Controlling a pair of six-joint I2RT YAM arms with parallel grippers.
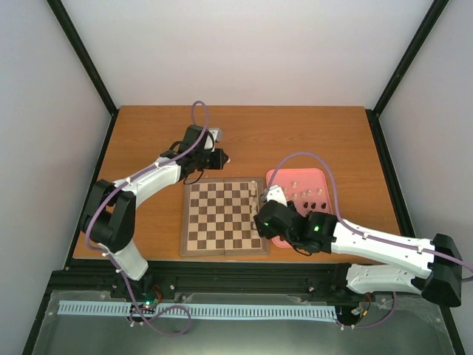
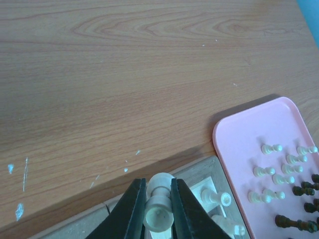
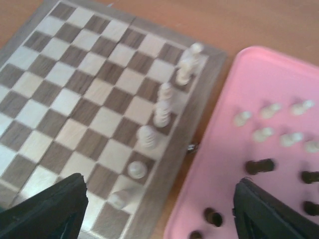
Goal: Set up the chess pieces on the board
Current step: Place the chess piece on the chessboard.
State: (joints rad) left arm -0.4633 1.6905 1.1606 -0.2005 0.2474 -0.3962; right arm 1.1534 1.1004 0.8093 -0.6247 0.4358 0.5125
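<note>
The board [image 1: 222, 254] lies at the table's middle, with several cream chess pieces [image 1: 255, 196] in a file along its right edge. They also show in the right wrist view [image 3: 162, 107] on the board [image 3: 75, 99]. My left gripper [image 1: 222, 158] hovers just beyond the board's far edge. In the left wrist view it [image 2: 158, 186] is shut on a cream piece [image 2: 159, 211] above the board's corner [image 2: 199, 172]. My right gripper [image 1: 260, 214] is open and empty over the board's right edge, with its fingers [image 3: 50, 209] spread wide.
A pink tray [image 1: 295, 177] lies right of the board and holds loose cream pieces [image 3: 264, 133] and dark pieces [image 3: 259, 166]. The tray [image 2: 239, 144] also shows in the left wrist view with cream pieces [image 2: 271, 148] and dark ones [image 2: 299, 190].
</note>
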